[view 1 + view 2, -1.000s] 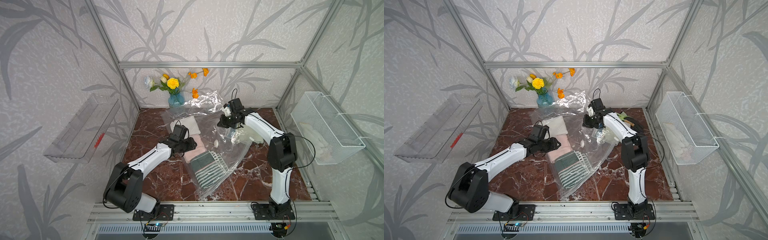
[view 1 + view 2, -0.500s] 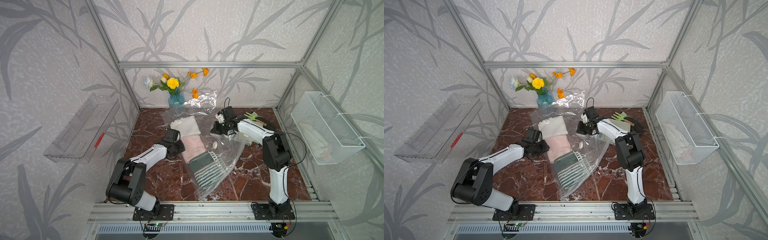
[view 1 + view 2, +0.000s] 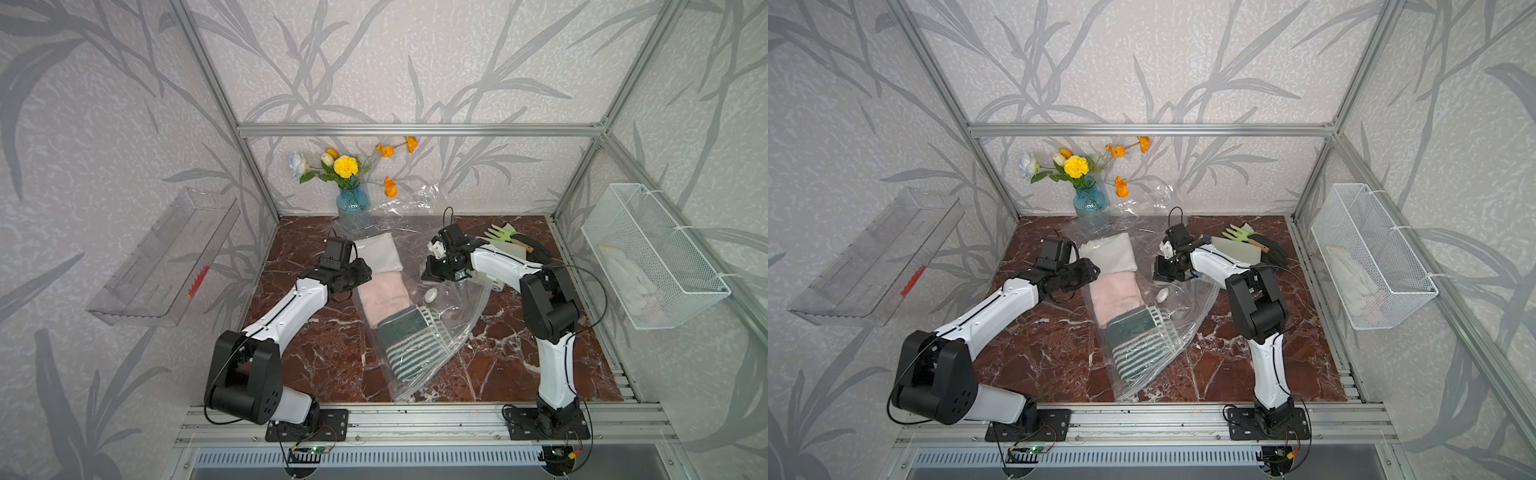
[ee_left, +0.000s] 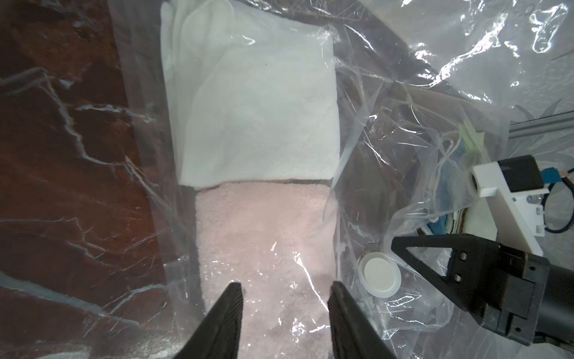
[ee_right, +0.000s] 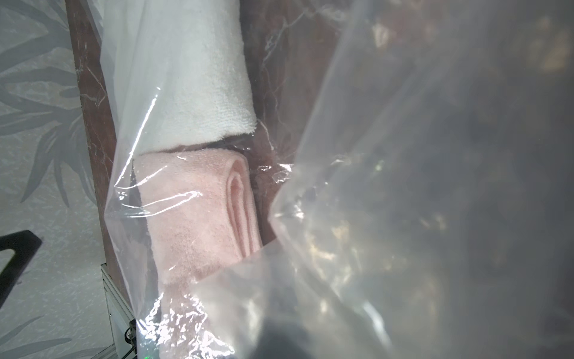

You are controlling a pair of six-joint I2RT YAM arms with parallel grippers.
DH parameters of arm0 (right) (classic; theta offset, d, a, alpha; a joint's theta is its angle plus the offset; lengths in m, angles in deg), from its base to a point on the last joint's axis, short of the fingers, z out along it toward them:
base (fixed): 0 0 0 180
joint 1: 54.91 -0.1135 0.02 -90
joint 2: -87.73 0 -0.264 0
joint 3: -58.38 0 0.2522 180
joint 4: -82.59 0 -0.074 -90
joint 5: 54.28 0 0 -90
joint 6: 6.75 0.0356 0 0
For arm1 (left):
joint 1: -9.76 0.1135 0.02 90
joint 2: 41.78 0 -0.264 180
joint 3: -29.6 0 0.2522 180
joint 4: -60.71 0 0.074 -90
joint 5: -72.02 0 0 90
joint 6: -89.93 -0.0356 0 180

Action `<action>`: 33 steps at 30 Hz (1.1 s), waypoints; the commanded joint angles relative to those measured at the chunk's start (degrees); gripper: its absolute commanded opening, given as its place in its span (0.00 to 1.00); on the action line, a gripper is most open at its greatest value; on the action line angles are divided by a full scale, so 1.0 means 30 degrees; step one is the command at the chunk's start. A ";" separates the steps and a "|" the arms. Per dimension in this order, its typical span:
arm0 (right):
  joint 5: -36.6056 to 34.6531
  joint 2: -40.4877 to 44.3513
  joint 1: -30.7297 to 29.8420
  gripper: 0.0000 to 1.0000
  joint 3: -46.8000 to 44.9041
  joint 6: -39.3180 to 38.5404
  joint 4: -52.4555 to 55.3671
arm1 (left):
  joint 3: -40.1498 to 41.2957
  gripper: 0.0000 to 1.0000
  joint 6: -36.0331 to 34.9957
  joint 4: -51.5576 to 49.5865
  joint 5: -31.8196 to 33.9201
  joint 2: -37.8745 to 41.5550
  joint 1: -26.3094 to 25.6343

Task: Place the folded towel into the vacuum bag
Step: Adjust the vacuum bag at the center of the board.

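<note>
Folded towel (image 4: 264,236), pink: we log it inside the vacuum bag (image 3: 461,309) between white towel (image 3: 378,253) and striped towel (image 3: 409,349), placement seemingly done; left gripper (image 4: 285,286) spread empty above, right gripper (image 3: 427,275) pinching bag film.

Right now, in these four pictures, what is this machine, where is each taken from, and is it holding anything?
Two robot arms stand at a marble table, each ending in a gripper. Two pictures look down from overhead; two come from cameras on the arms' wrists. On the table lies a clear vacuum bag with a white towel, a pink towel and a green-striped towel in a row. The left gripper is open over the pink towel, holding nothing. The right gripper is shut, apparently pinching the bag's plastic near its white cap.
</note>
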 commanded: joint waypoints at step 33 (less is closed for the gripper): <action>-0.3941 0.9923 0.0199 0.56 -0.7407 -0.1329 0.2839 | -0.1671 0.63 -0.5696 -0.6008 0.1726 0.0676 -0.6688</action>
